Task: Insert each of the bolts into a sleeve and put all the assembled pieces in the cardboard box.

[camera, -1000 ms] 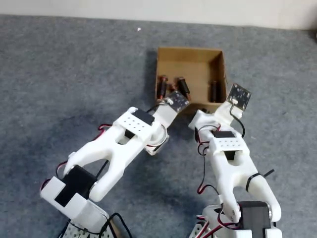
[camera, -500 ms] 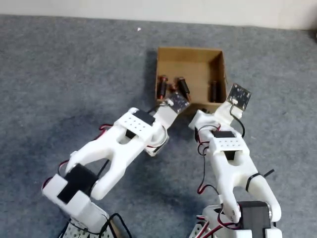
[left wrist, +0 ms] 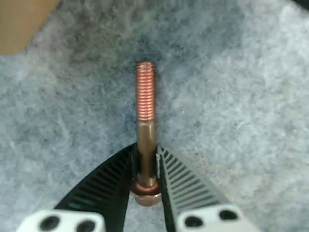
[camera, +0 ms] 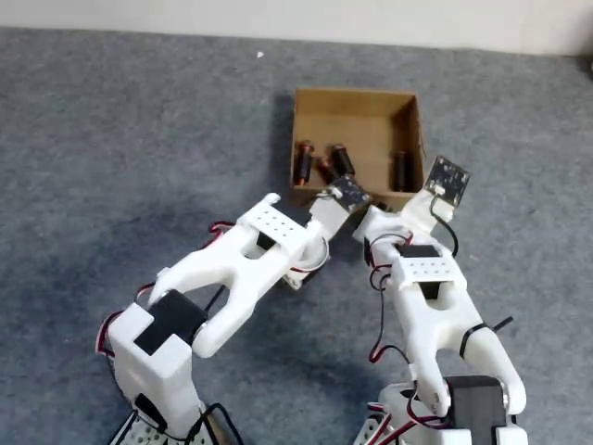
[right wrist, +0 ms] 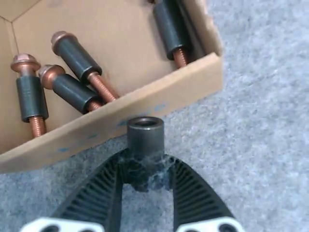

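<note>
Left wrist view shows your copper bolt point(left wrist: 145, 121) pinched near its flanged head by the left gripper point(left wrist: 145, 153), with the threaded end jutting free over the grey carpet point(left wrist: 251, 96). It looks rigid, smooth and prone to pivot, so grip the plain shank, never the threads. The right gripper point(right wrist: 146, 162) clamps the dark sleeve point(right wrist: 145, 131) just outside the cardboard box point(right wrist: 159, 99), its bore open. Four assembled pieces point(right wrist: 72, 55) lie inside the box.

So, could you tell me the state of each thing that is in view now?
bolt: bare, clamped near its head in the left gripper
sleeve: empty, clamped in the right gripper
cardboard box: open on top
assembled pieces: four, each bolt in its sleeve, lying inside the box
</note>
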Robot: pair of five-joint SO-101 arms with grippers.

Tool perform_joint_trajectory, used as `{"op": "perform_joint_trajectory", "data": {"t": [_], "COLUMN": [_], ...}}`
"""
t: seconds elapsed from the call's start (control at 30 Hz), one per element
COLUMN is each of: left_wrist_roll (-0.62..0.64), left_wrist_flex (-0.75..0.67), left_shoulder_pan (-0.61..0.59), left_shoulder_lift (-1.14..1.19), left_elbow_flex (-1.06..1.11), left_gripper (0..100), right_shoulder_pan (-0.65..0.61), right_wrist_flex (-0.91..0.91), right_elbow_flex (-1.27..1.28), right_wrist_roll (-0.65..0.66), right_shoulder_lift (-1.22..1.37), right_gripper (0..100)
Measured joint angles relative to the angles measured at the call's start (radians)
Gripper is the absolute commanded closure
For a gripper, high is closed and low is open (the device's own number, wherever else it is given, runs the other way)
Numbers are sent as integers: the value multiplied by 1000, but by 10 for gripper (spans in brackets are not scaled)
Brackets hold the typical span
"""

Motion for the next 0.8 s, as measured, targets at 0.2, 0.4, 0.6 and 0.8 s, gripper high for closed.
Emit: {"op": "perform_joint_trajectory", "data": {"t": [0.2, 0.4, 0.6, 0.8], "left_wrist_roll": [12, 275, 516, 784], "left_wrist_flex": [0, 0, 0, -3], "left_shoulder_pan": [0, -8, -57, -146], "left_shoulder_lift": [-51, -229, -373, -454], "left_elbow_flex": [32, 117, 198, 284], "left_gripper": [995, 995, 995, 995], "right_shoulder_pan": [0, 0, 0, 0], "right_wrist_flex": [0, 0, 0, 0], "right_elbow_flex": [0, 0, 0, 0], "right_wrist_roll": [0, 0, 0, 0], "right_shoulder_lift": [0, 0, 0, 0], "right_gripper": [995, 995, 995, 995]}}
